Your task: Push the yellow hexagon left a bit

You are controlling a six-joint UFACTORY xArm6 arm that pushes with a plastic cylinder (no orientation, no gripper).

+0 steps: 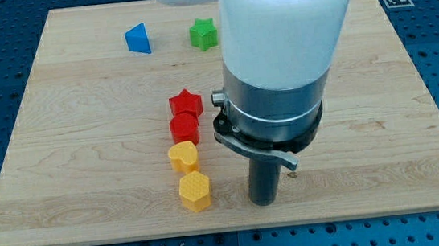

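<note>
The yellow hexagon (pixel 195 191) lies near the board's bottom edge, a little left of centre. My tip (pixel 264 202) rests on the board to the hexagon's right, about a block's width away, not touching it. Just above the hexagon sits a yellow heart-shaped block (pixel 183 155), touching or nearly touching it. The arm's white and grey body hides the board behind the rod.
A red rounded block (pixel 184 129) and a red star (pixel 186 103) stack in a column above the yellow blocks. A blue triangular block (pixel 138 39) and a green star (pixel 204 34) lie near the view's top. The wooden board (pixel 85 152) sits on a blue perforated table.
</note>
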